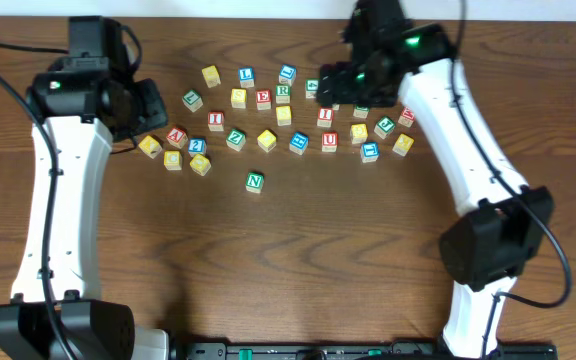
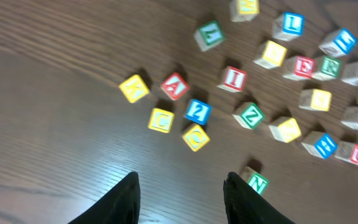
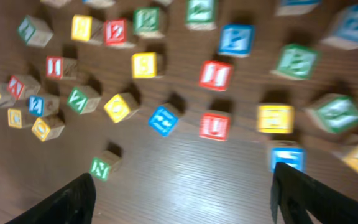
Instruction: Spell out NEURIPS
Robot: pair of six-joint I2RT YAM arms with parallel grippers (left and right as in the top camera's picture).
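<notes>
Right claw (image 3: pixel 182 186) wide open, empty, left claw (image 2: pixel 180 183) partly open, empty, near yellow cube beside red A

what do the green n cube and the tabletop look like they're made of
Green N cube: likely wood, with pale tan sides beside a green face printed with a white letter, matte. Tabletop: dark brown with long grain streaks and a soft sheen. It could be wood veneer or printed laminate; the pictures cannot settle which.

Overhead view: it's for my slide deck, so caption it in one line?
Green N cube set apart from the scattered alphabet cubes on the wooden table.
</notes>
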